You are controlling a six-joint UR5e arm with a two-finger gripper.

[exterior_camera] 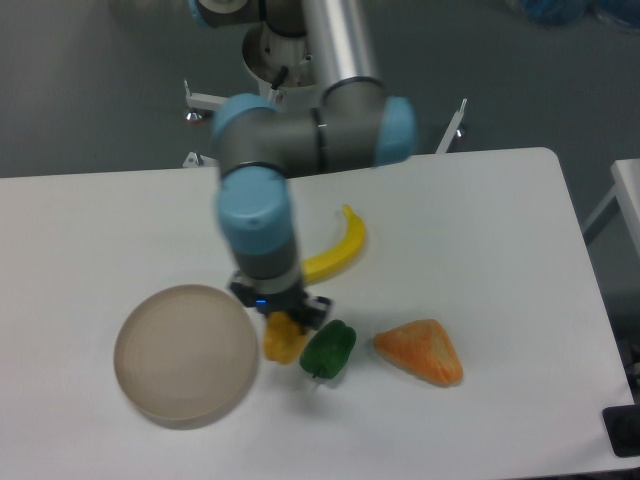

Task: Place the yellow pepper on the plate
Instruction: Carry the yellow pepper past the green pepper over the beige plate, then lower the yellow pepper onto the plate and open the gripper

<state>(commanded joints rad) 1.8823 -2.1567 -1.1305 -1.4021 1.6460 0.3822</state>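
Note:
The yellow pepper (282, 341) is a small yellow-orange lump just right of the plate (185, 354), a round beige dish at the lower left. My gripper (284, 322) points straight down onto the pepper, and its fingers sit around the pepper's top. The fingertips are closed on it and the pepper is off the table. The pepper is held well above the green pepper on its right.
A green pepper (329, 350) lies right of the yellow one. An orange triangular wedge (421, 352) lies further right. A yellow banana (338, 250) curves behind the arm. The white table's (480, 230) right edge is near x 600.

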